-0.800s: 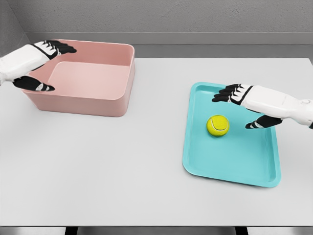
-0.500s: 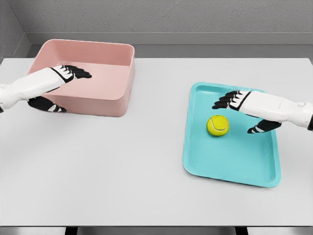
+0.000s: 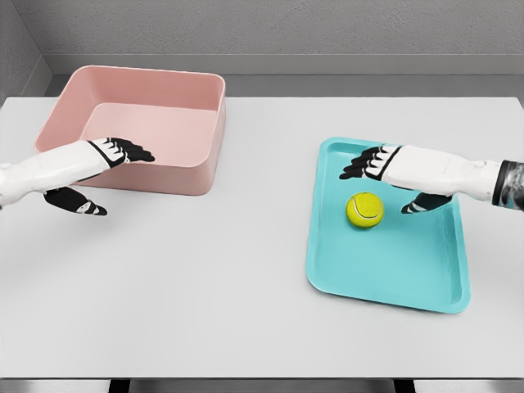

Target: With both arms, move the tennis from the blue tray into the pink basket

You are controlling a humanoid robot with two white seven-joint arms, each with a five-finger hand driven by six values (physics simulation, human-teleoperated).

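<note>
Pale grey table (image 3: 205,278) under a grey wall, with a dark strip running along the far edge. Far left on the tabletop, a pink basket (image 3: 196,168), rectangular and deep, open side up, nothing visible inside. Right of the middle, well apart from the basket, a blue tray (image 3: 393,270), shallow, rounded at the corners, turned slightly askew to the table edge. On the tray's upper half, a yellow-green tennis ball (image 3: 365,210) with a pale seam, sitting on the tray floor and clear of the rim. Coming in from the right, a white forearm ending in the right hand (image 3: 391,173), dark fingers spread and stretched out flat above the tray, fingertips reaching toward the tray's far-left corner, thumb hanging lower and pointing at the ball from its right side. Near the ball but apart from it, grasping nothing. Coming in from the left, another white forearm ending in the left hand (image 3: 97,168), hovering in front of the basket's near wall, black fingers extended toward the right and overlapping that wall in the view, thumb dropped apart below over bare table. Fingers relaxed and separated, holding nothing. Contact with the basket wall impossible to tell from this angle.
</note>
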